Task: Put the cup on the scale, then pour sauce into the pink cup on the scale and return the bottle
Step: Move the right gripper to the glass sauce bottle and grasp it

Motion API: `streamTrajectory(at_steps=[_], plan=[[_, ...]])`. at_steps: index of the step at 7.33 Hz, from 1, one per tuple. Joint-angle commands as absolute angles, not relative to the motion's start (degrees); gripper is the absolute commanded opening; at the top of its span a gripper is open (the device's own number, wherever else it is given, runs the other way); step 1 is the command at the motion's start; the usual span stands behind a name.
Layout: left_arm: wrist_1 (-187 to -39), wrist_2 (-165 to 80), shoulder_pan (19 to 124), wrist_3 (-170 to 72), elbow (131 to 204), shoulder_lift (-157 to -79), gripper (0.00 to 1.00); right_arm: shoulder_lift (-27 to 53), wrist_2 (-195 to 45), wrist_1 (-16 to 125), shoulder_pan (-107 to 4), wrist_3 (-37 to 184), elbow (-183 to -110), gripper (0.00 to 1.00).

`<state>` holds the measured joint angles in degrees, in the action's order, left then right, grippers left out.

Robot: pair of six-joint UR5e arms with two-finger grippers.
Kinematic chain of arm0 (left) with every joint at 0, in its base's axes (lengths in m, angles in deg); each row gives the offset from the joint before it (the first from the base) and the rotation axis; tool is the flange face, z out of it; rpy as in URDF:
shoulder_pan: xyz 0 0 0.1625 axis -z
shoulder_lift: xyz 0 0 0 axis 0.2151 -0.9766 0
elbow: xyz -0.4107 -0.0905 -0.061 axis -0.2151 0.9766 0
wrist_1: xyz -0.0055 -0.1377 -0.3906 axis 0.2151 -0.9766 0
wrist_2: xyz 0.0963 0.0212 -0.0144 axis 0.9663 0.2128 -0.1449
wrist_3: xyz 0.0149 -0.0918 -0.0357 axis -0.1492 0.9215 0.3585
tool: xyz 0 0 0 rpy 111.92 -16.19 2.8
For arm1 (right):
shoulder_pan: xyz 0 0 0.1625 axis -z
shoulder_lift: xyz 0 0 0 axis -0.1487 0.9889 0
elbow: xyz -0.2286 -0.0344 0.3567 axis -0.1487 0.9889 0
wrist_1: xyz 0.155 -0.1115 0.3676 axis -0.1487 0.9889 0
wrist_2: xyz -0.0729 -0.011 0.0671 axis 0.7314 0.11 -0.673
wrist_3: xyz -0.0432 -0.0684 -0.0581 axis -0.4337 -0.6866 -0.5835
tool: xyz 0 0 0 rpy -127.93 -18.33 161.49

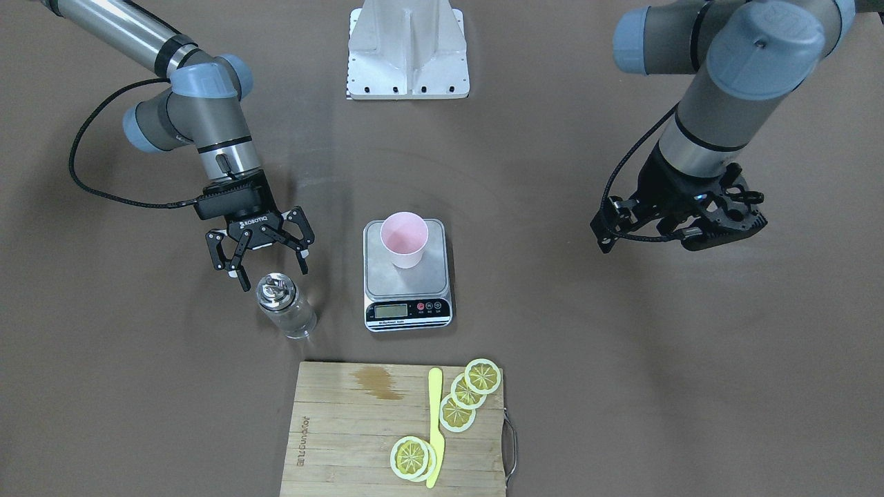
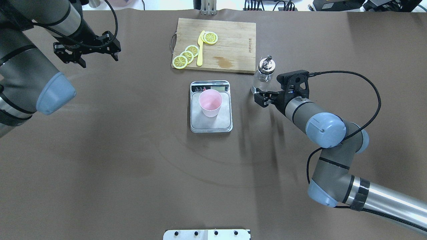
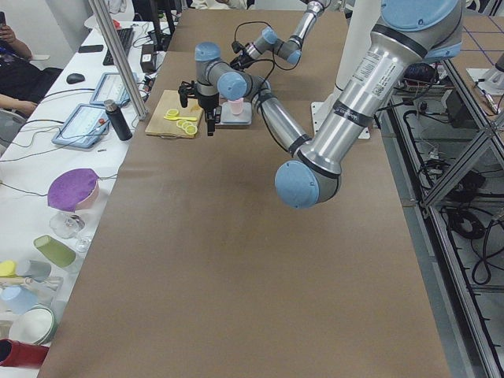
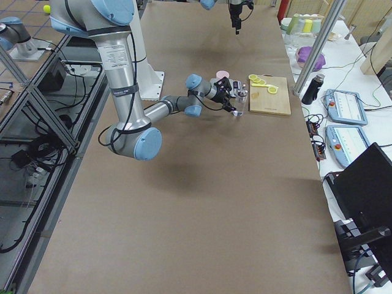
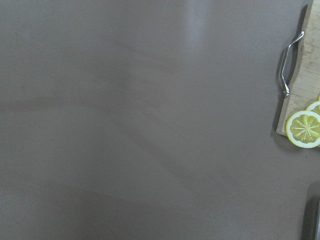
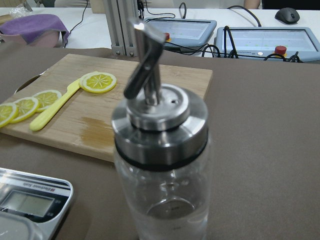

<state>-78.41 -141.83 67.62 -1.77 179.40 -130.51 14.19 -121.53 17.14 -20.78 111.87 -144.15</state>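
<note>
- Cup (image 1: 404, 238) upright on scale (image 1: 407, 286) platform, off to one side of the right jaws; placing step looks done, cup looks empty.
- Bottle (image 1: 286, 307) stands on bench (image 1: 621, 386) with sauce (image 1: 295, 319) inside, just ahead of right gripper (image 1: 273, 275), in line with the gap; pour and return both left.
- Right jaws spread wide, holding nothing, no contact with bottle visible; grasp looks next.
- Left gripper (image 2: 96, 55) well apart from cup, scale and bottle; jaws look spread, nothing between them.
- Cutting board (image 1: 345, 428) with lemon slices (image 1: 469, 393) lies beyond bottle from right jaws.
</note>
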Motion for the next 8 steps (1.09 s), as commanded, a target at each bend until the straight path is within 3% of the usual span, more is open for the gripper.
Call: streamTrajectory(at_steps=[1, 8], plan=[[-78.5, -141.9, 67.6, -1.7, 179.0, -130.5, 0.99, 12.8, -119.7, 17.0, -20.7, 109.7, -142.0, 0.99], [-78.7, -141.9, 67.6, -1.9, 178.6, -130.5, 0.99, 10.2, -119.1, 16.9, -21.8, 109.0, -139.3, 0.96]])
